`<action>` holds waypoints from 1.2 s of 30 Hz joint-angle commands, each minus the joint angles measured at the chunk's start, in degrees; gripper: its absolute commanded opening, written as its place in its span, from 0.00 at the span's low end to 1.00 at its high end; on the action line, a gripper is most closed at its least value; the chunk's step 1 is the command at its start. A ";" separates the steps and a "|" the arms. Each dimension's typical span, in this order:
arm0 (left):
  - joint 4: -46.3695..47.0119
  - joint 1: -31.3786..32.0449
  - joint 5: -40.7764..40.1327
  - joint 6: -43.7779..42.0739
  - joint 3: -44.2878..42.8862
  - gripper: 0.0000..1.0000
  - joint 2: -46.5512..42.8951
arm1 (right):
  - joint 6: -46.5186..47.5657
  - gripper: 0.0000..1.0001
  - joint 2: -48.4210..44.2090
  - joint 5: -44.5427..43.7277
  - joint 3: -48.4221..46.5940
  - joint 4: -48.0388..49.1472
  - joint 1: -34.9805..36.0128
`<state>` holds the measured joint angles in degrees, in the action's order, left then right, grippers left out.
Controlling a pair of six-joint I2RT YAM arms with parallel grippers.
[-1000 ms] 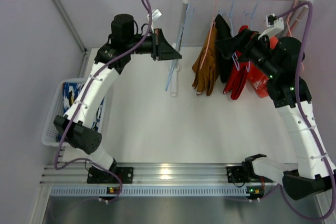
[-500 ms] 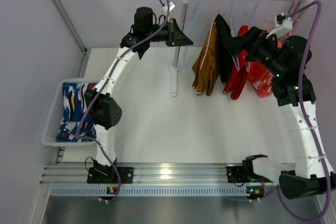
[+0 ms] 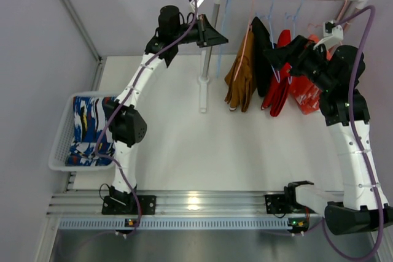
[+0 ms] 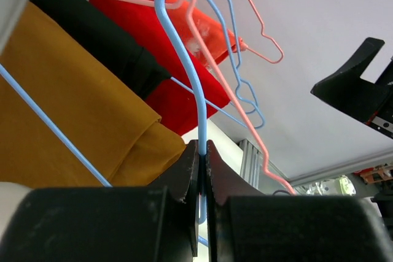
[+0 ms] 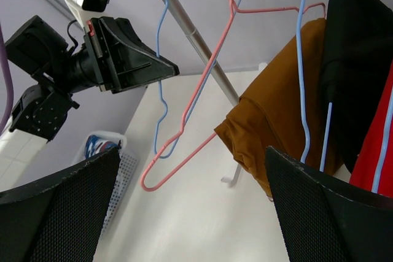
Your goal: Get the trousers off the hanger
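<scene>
Trousers hanging near left claw, clenched on blue hanger, right claw released

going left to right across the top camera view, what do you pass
basket → left tool → tan trousers → black trousers → red trousers → orange-red garment

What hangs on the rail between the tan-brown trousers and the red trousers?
The black trousers hang between the tan-brown trousers and the red trousers, as seen in the top view.
</scene>
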<state>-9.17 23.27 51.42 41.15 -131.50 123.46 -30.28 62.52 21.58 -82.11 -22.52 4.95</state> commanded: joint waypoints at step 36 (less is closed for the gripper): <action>-12.09 -2.44 -20.82 -21.27 18.29 0.99 -37.22 | -19.10 0.81 5.14 5.76 2.05 11.01 0.14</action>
<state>-18.50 20.95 38.48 27.20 -116.64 91.39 -43.51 64.93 28.16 -78.37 -15.81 4.75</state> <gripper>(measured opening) 0.990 0.818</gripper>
